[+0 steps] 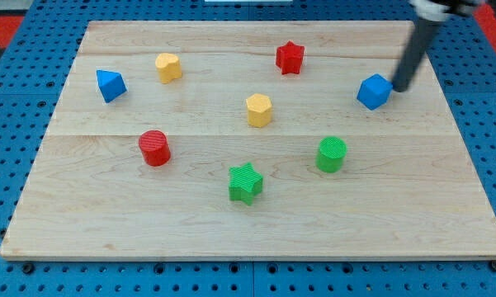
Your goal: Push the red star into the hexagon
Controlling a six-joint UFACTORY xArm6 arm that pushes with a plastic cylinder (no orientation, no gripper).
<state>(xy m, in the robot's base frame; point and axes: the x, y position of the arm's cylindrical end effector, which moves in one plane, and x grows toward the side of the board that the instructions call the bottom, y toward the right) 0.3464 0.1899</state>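
The red star [290, 57] lies near the view's top, right of centre. A yellow hexagon [259, 110] sits below and slightly left of it, near the board's middle. A second yellow block [168, 67], heart-shaped, lies at the upper left. My tip [399, 88] is at the view's right, just right of the blue cube [374, 91] and close to touching it. The tip is well to the right of the red star.
A blue triangular block [110, 85] lies at the left. A red cylinder [155, 148], a green star [245, 182] and a green cylinder [332, 154] lie in the lower half. The wooden board [446, 206] rests on a blue pegboard.
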